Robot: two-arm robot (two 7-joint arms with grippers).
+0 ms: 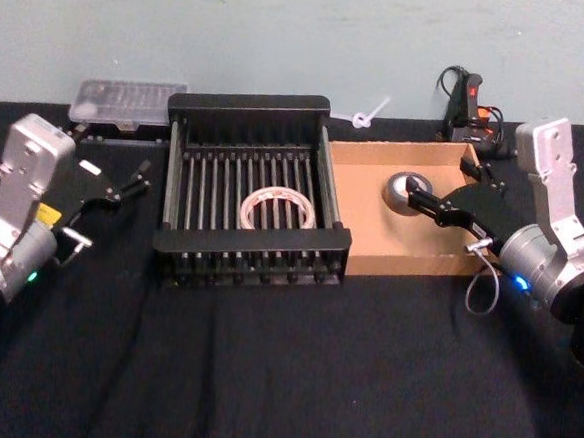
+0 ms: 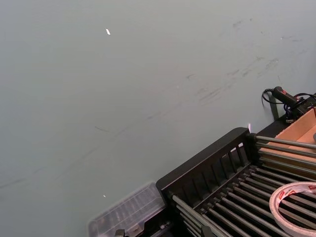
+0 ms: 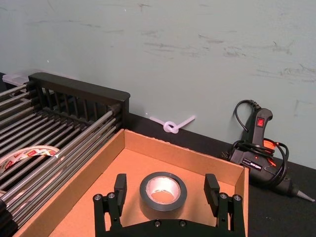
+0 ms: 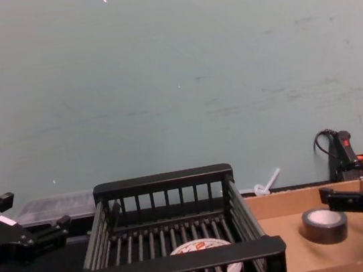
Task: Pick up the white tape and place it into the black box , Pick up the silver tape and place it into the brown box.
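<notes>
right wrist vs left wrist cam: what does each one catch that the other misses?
Right wrist alone: the silver tape lying in the brown box between the open fingers of the right gripper, plus a white knotted tie.
Left wrist alone: most of a clear plastic case.
Both: the black box holding the white tape, the brown box and the glue gun.

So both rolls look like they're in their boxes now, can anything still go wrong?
Possibly. The right pincer is open with the silver tape between its fingers inside the brown box; pulling back crookedly could drag the roll or catch the cardboard wall. The white tape lies in the black box.
</notes>
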